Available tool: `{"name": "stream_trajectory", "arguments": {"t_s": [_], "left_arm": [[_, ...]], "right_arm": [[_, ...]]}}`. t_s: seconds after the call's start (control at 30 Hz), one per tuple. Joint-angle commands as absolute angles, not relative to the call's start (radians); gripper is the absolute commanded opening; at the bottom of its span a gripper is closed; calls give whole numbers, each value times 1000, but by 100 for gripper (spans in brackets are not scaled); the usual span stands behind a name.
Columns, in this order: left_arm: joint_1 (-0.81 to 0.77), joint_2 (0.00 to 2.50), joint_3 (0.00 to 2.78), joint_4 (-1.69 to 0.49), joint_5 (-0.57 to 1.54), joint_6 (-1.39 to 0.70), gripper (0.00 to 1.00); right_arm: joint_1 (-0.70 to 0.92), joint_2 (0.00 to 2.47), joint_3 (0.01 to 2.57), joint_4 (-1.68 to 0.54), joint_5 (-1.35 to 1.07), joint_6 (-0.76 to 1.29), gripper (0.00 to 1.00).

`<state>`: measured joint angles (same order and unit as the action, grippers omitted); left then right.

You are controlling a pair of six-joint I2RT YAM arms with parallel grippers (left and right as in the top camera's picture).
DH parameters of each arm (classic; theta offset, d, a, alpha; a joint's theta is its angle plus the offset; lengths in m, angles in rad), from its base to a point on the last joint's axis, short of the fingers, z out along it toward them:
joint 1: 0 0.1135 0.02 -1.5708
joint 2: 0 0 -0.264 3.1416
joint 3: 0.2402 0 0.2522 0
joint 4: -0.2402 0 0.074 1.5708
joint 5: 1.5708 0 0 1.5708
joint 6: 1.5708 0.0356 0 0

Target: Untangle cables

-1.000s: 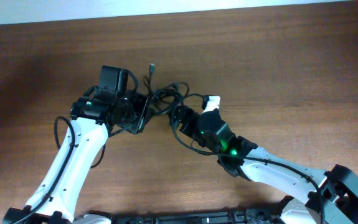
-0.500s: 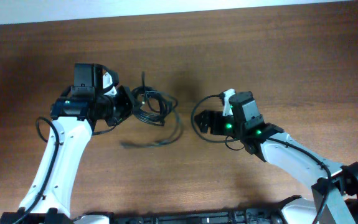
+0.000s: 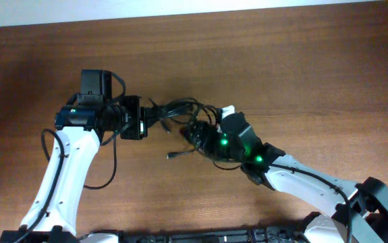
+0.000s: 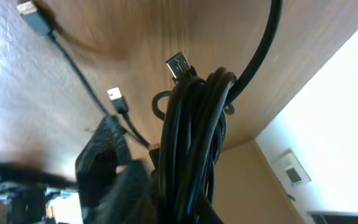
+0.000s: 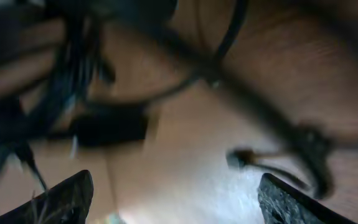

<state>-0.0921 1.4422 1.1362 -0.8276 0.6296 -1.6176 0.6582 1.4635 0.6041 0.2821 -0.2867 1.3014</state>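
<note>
The cables (image 3: 177, 108) are a bundle of thin black cords held up above the wooden table (image 3: 281, 74), between my two grippers. My left gripper (image 3: 146, 121) is shut on the bundle's left side. In the left wrist view the coiled cables (image 4: 191, 137) run into the jaws, with a blue-tongued USB plug (image 4: 179, 65) sticking out and two silver-tipped plugs (image 4: 115, 96) hanging above the table. My right gripper (image 3: 189, 131) is at the bundle's right side, open. In the right wrist view its fingertips (image 5: 66, 196) stand wide apart and blurred cords (image 5: 104, 124) lie just ahead.
A loose cable end with a small plug (image 3: 173, 156) hangs in the air by the bundle. A pale wall strip (image 3: 180, 7) runs along the table's far edge. Thicker robot wires loop beside each arm.
The arms drew apart, then my right gripper swung back left to the bundle. The left gripper has kept its hold and turned toward the right.
</note>
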Motion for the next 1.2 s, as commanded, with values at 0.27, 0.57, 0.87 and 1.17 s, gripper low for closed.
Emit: {"name": "stream_trajectory", "arguments": {"t_s": [0.27,0.57,0.87,1.17], "left_arm": [[-220,1441,1140,-790,944,-1630,0],[-69,1441,1140,-329,979,-1724,0],[-149,1441,1140,-361,973,-1724,0],[-290,1441,1140,-356,974,-1724,0]], "right_arm": [[661,1474,608,330,39,1420,78],[661,1486,608,237,-332,733,60],[661,1486,608,629,117,1671,84],[661,1527,608,657,274,1746,28]]}}
